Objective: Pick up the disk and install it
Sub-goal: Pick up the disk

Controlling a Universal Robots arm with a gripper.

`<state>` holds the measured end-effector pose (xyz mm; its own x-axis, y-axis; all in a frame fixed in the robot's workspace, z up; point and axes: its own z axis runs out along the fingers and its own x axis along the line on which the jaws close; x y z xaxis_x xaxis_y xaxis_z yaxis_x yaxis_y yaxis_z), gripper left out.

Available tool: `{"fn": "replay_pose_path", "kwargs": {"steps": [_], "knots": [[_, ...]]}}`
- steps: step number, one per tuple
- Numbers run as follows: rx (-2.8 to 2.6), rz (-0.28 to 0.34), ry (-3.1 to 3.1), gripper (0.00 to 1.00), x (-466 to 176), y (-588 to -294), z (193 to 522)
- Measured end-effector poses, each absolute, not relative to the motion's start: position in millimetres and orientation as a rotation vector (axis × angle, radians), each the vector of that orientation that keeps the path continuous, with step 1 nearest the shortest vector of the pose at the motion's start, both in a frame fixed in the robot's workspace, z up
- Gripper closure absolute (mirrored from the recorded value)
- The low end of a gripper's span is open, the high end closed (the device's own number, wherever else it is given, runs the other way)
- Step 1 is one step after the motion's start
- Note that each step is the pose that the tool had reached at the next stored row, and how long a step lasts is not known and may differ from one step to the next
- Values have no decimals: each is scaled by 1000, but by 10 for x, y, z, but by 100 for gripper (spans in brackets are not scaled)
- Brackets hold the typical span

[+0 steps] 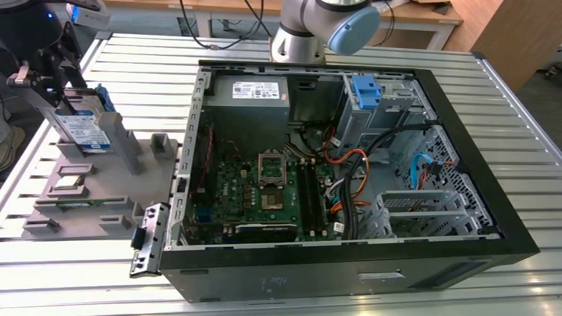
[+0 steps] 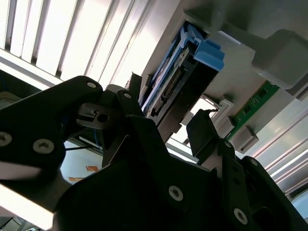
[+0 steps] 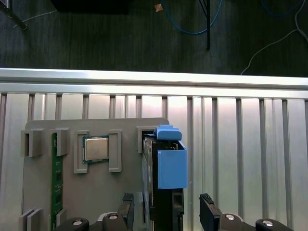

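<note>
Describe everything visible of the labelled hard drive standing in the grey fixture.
The flat silver metal hard drive, with a white label, blue band and blue plastic carrier bracket, stands on edge in a slot of the grey plastic fixture plate on the slatted metal table. The black hand straddles it, fingers open on either side, not touching.

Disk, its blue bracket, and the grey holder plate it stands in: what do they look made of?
Disk: silvery metal case with a dull sheen, under a white paper-like label. Blue bracket: likely moulded plastic, going by its matte, uniform colour and rounded tab. Grey holder plate: looks like matte plastic, possibly printed, with blocky slots and no glint.
</note>
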<state>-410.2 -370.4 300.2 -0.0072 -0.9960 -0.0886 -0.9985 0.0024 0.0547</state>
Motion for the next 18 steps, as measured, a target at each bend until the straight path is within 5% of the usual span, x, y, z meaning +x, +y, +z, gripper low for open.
{"fn": "replay_pose_path", "kwargs": {"steps": [6,11,18], "knots": [[-2196,158,2207,37,-4102,-3705,3001],[-2196,158,2207,61,-4102,-3706,3002],[-2196,158,2207,64,-4102,-3711,3001]]}}
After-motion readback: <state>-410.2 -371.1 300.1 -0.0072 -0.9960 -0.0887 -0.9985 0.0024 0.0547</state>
